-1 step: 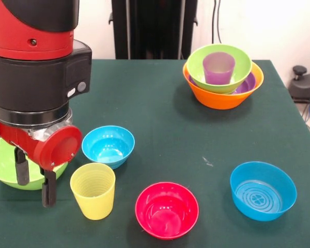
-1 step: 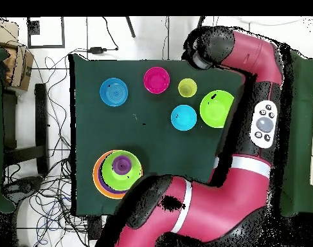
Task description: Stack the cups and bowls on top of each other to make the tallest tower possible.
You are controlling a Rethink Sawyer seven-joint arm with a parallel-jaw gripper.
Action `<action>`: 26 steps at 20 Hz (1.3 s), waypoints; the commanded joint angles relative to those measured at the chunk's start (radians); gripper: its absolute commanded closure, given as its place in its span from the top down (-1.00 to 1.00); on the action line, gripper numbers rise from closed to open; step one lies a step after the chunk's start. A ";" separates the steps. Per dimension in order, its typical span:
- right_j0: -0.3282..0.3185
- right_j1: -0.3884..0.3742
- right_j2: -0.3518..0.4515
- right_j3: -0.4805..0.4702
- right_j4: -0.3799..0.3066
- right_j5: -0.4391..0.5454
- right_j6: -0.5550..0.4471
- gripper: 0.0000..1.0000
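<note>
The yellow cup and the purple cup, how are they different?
The yellow cup is ribbed and solid-coloured; the purple cup is smooth and see-through. The yellow cup stands alone on the green table, beside the gripper; the purple cup sits inside a green bowl that is piled with others in the orange bowl. Both are upright, mouth up, and about the same size.
</note>
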 commanded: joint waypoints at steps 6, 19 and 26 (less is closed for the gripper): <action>0.003 -0.042 0.086 0.106 -0.038 0.043 -0.293 1.00; -0.002 -0.168 0.073 0.293 -0.040 0.014 -0.264 1.00; -0.002 -0.209 0.079 0.424 -0.050 -0.086 -0.201 1.00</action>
